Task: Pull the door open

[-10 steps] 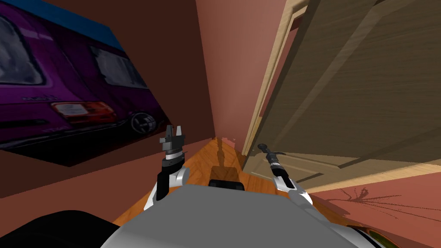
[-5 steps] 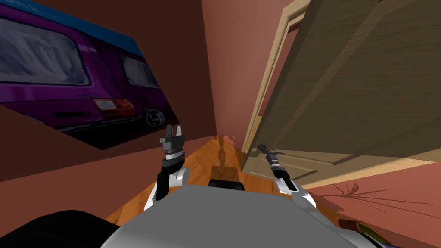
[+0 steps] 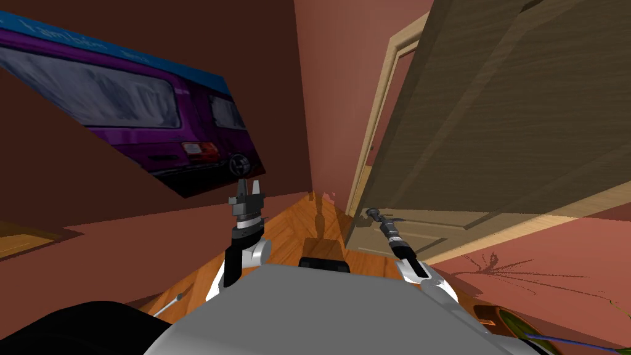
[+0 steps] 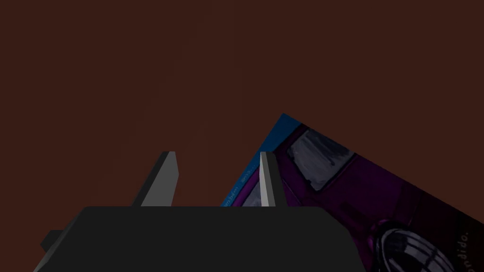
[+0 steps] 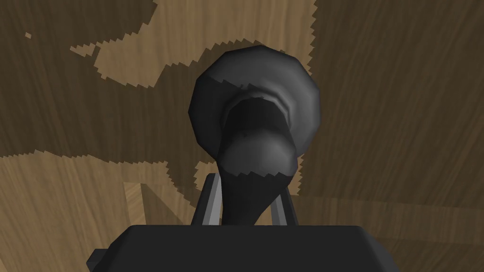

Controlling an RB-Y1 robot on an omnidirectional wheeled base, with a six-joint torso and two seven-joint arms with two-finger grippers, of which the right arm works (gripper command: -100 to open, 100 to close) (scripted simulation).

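Observation:
A brown wood-grain door (image 3: 505, 111) stands ajar on the right, swung out from its pale frame (image 3: 377, 123). Its dark round handle (image 5: 255, 127) sits close before the right wrist camera, and my right gripper (image 5: 248, 196) is shut on the handle's neck, a finger pressing each side. In the head view that gripper (image 3: 373, 214) reaches the handle at the door's free edge. My left gripper (image 3: 247, 188) is raised to the left of my chest, open, with nothing between its fingers (image 4: 264, 182).
A big picture of a purple van (image 3: 154, 117) hangs on the dark wall to the left. A narrow strip of wooden floor (image 3: 308, 222) runs ahead to the corner. The reddish wall (image 3: 542, 252) lies to the right below the door.
The door has swung further out from its frame with my right gripper on the handle. In the head view, the van picture slid to the right and shrank.

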